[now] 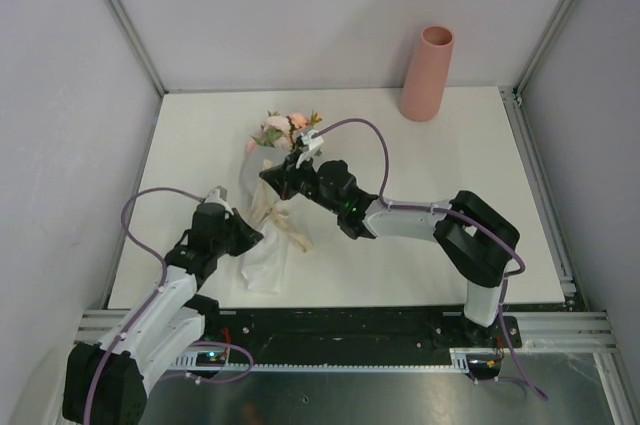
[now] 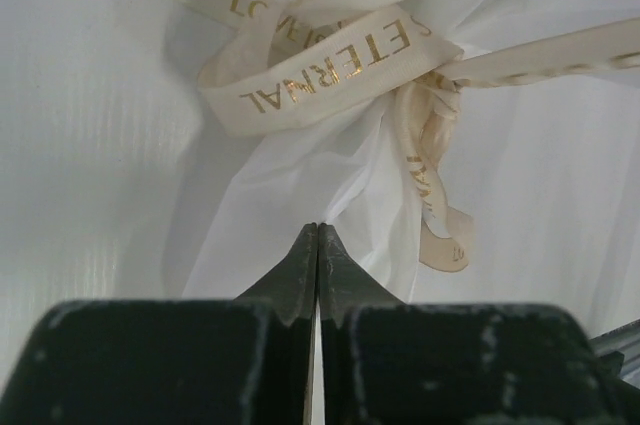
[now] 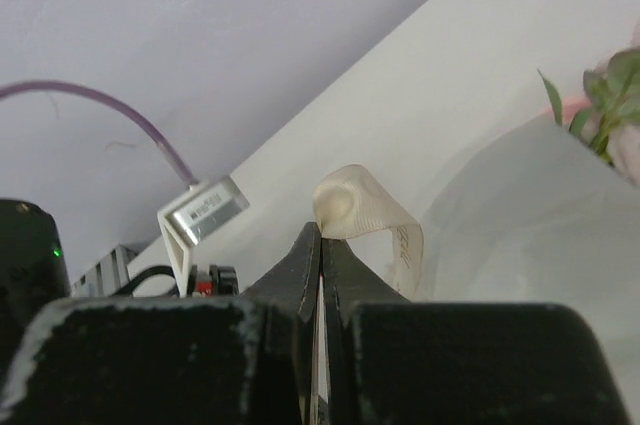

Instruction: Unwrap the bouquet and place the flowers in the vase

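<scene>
**Item: bouquet** point(image 1: 268, 245). It lies on the white surface point(image 1: 420, 245), left of centre, with the flowers point(image 1: 283, 129) pointing toward the back wall point(image 1: 300, 5) and the cone tail toward the arm bases.

**Handling:** Judged light and limp. The paper wrap point(image 2: 520, 195) is thin, crumples easily and could tear. The ribbon point(image 2: 330, 75) is slick and knotted round the neck. Best holds are the ribbon tail, to undo the knot, and the wrap's loose skirt, to steady it.

**Left claw** point(image 2: 318, 237): closed tip to tip, apparently pinching a fold of wrap below the knot.

**Right claw** point(image 3: 322, 237): clamped on a ribbon loop.

**Vase** point(image 1: 428, 73): upright in the far right corner, well apart from the bouquet.

**Room:** Bare surface lies between the bouquet and the vase. Walls enclose the left, back and right sides.
</scene>
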